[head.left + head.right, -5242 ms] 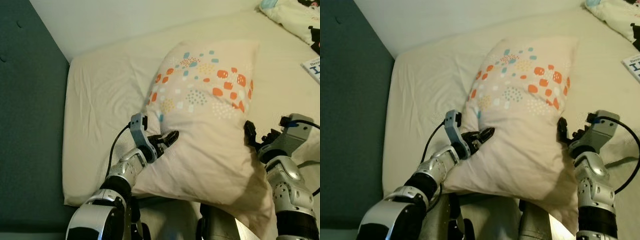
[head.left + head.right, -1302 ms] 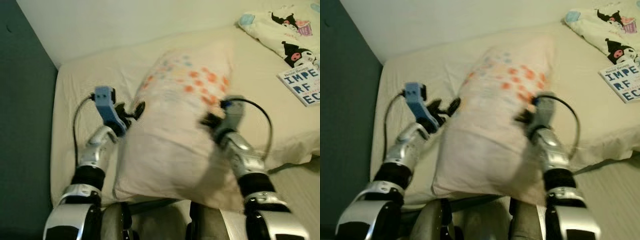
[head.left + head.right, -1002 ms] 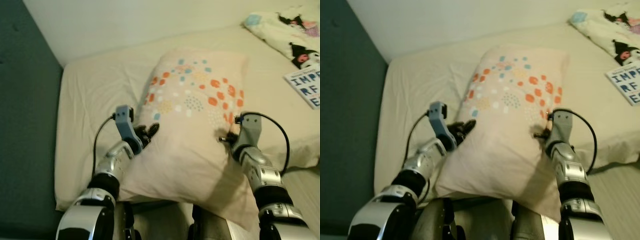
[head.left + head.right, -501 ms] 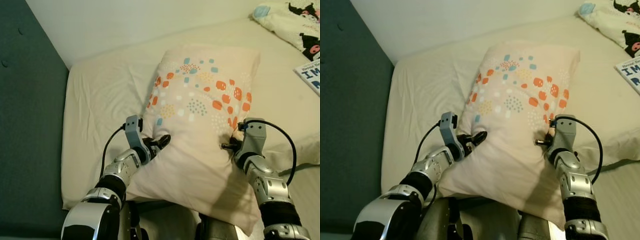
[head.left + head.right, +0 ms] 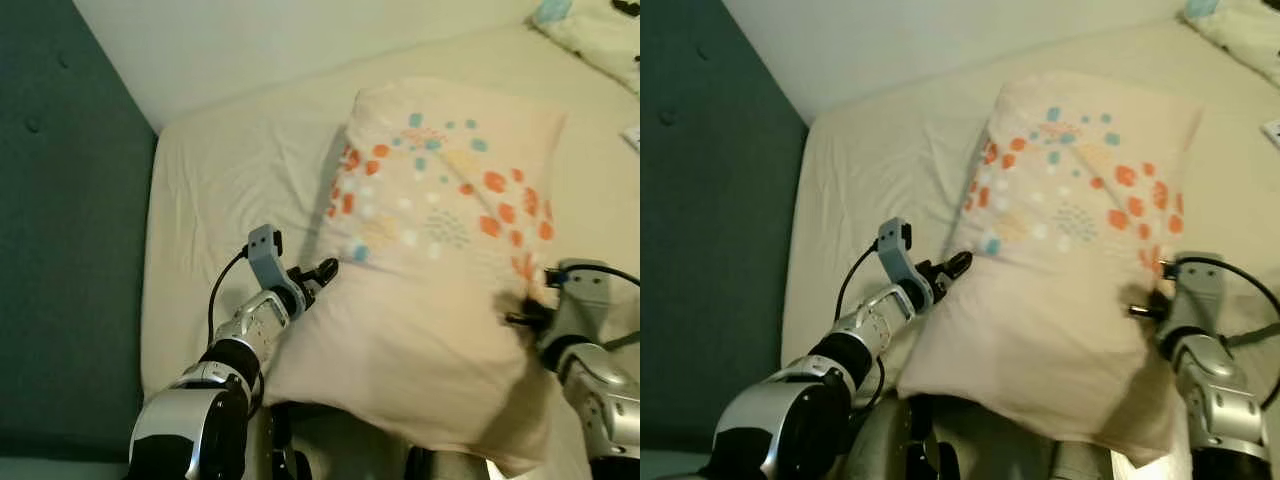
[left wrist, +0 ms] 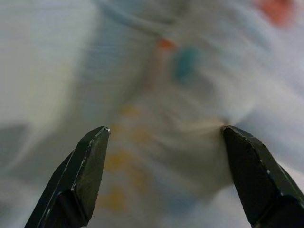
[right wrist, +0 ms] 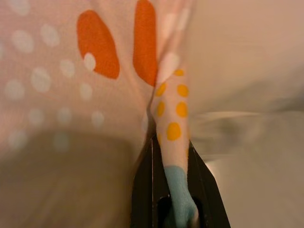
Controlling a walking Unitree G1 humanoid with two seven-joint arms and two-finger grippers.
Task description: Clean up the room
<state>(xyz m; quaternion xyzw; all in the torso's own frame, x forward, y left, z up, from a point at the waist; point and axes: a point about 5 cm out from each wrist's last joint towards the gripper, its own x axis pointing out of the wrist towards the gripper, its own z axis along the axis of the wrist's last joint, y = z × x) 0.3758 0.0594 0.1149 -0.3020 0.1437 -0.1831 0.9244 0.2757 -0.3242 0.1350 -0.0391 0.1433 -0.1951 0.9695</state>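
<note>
1. Where the cream mattress (image 5: 220,190) runs from the near left corner toward the far right, a large pale pink pillow (image 5: 440,290) with orange, teal and yellow spots, lying on it lengthwise, near end overhanging the mattress edge toward the robot's body.
2. At the pillow's left side, the left gripper (image 5: 318,275), black fingers (image 6: 83,175) spread wide apart and released, tips just at the fabric without pinching it; blurred pillow cloth between them in the left wrist view.
3. Behind that gripper, a blue wrist block (image 5: 264,252) with a black cable looping down along the silver forearm.
4. At the pillow's near right edge, the right gripper (image 5: 1137,308), fingers clenched on a narrow fold of the pillow's edge; in the right wrist view, a strip of cloth with yellow dots and a teal patch pinched between the two black fingers (image 7: 142,190).
5. On the left of the scene, a dark teal padded headboard (image 5: 60,250) along the mattress side.
6. Beyond the mattress, a plain pale wall (image 5: 300,40).
7. At the far right corner, a bit of patterned bedding (image 5: 585,25), well apart from the pillow.
</note>
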